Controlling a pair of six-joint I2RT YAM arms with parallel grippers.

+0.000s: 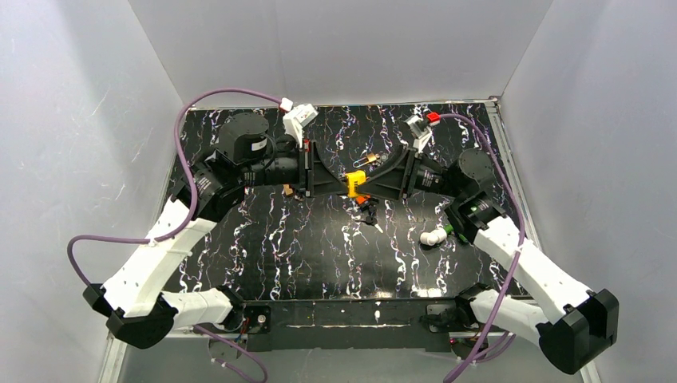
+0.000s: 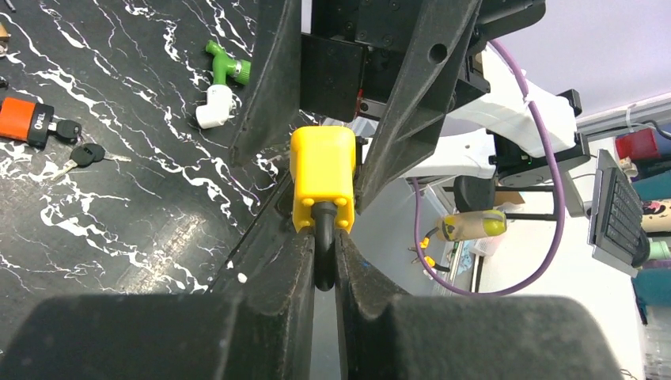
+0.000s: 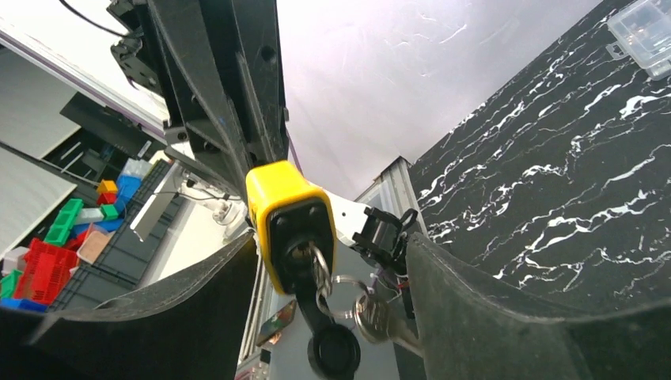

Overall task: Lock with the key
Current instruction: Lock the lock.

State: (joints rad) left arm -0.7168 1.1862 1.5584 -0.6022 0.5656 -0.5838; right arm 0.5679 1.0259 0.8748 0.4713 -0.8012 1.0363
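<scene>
One legible mark, far left of the left wrist view.
Orange padlock [image 2: 17,115] on the table: white capitals on its black end read roughly "OFEL", letters unsure. White sticker [image 1: 259,145] on the round black joint housing, upper left of the top view: print too small to read. Keyboard [image 2: 619,212] at the right edge of the left wrist view: key legends unreadable.

Plastic, metal, gloss.
The padlock [image 2: 320,178] has a smooth yellow plastic shell and a dark, smooth shackle [image 2: 324,261]; my left fingers [image 2: 273,309] are matt black plastic; the hanging key [image 3: 372,317] is shiny metal, the worktop [image 2: 119,229] glossy.
</scene>
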